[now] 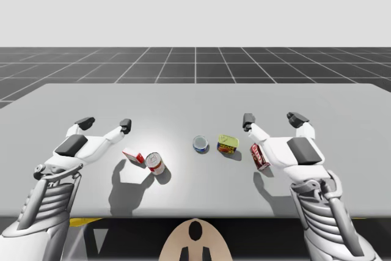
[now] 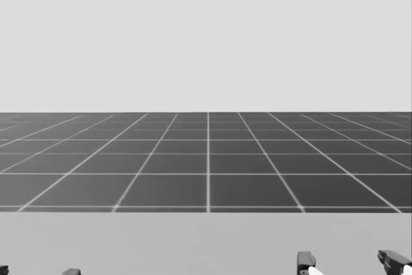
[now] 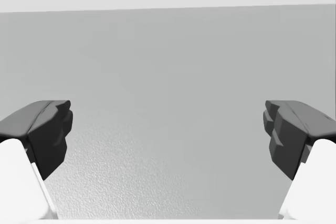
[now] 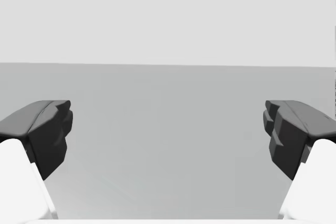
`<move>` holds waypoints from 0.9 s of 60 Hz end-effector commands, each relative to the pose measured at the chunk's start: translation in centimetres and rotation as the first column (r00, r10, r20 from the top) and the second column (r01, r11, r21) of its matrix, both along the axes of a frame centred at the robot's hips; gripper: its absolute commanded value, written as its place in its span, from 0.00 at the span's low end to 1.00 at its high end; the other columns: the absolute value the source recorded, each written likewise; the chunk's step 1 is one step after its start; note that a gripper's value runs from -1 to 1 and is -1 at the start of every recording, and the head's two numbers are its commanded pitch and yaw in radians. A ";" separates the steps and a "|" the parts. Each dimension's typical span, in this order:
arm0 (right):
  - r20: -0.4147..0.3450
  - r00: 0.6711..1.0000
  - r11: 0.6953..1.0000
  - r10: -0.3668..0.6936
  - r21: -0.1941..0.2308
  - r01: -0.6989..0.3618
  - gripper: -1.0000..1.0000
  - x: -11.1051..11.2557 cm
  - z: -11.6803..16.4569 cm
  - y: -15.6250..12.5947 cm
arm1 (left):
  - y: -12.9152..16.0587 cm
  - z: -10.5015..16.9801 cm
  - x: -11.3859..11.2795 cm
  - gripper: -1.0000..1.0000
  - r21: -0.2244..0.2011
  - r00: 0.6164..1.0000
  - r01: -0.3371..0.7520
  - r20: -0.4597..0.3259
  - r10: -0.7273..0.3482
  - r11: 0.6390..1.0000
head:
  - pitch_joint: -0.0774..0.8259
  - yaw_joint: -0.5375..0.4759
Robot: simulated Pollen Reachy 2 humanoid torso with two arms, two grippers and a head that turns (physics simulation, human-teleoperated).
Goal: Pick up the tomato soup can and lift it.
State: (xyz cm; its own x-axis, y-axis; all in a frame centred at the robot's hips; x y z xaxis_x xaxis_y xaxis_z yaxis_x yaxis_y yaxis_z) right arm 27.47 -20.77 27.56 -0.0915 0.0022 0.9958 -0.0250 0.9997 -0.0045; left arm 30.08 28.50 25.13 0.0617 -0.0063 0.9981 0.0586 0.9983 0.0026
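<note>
My left gripper (image 1: 105,123) hovers over the left part of the light grey tabletop (image 1: 195,99). Its fingers are spread wide with nothing between them; the left wrist view shows bare tabletop ahead of the dark fingertips (image 3: 50,129). Just right of that hand lies a small red box (image 1: 132,156). Close against the box's right side is the tomato soup can (image 1: 155,163), a red-and-white cylinder nearer the tabletop's front edge than either set of fingers, and clear of both grippers.

Further right, near the middle, stand a low blue round can (image 1: 200,144) and a squat yellow-and-green tin (image 1: 227,144), side by side. A dark red box (image 1: 260,156) sits just beside the inner side of my right hand.

My right gripper (image 1: 272,118) is likewise fully open and holds nothing. The right wrist view shows flat tabletop between its fingers (image 4: 294,129). In the head view, black fingertips of both grippers poke up at the lower edge – those of my right gripper (image 2: 349,263) show more fully.
</note>
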 end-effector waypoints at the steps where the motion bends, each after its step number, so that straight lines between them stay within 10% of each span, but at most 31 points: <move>1: 0.009 1.000 0.999 -0.011 0.034 0.010 0.00 -0.2 -0.2 0.3 | 0.0 0.0 0.0 0.00 -0.001 1.000 0.001 -0.001 -0.001 1.000 | 0.10 0.54; 54: -0.010 1.000 1.000 -0.013 0.024 0.013 0.00 0.0 0.0 0.2 | 0.0 0.0 0.1 0.00 0.003 1.000 0.006 0.003 -0.006 1.000 | 0.73 0.60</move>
State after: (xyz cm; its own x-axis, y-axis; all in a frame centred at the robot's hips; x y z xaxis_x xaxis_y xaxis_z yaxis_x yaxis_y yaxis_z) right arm 27.53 -20.87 27.68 -0.0892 -0.0010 0.9960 -0.0078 1.0000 0.0004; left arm 30.18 28.55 25.14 0.0595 -0.0084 0.9982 0.0621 0.9981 0.0047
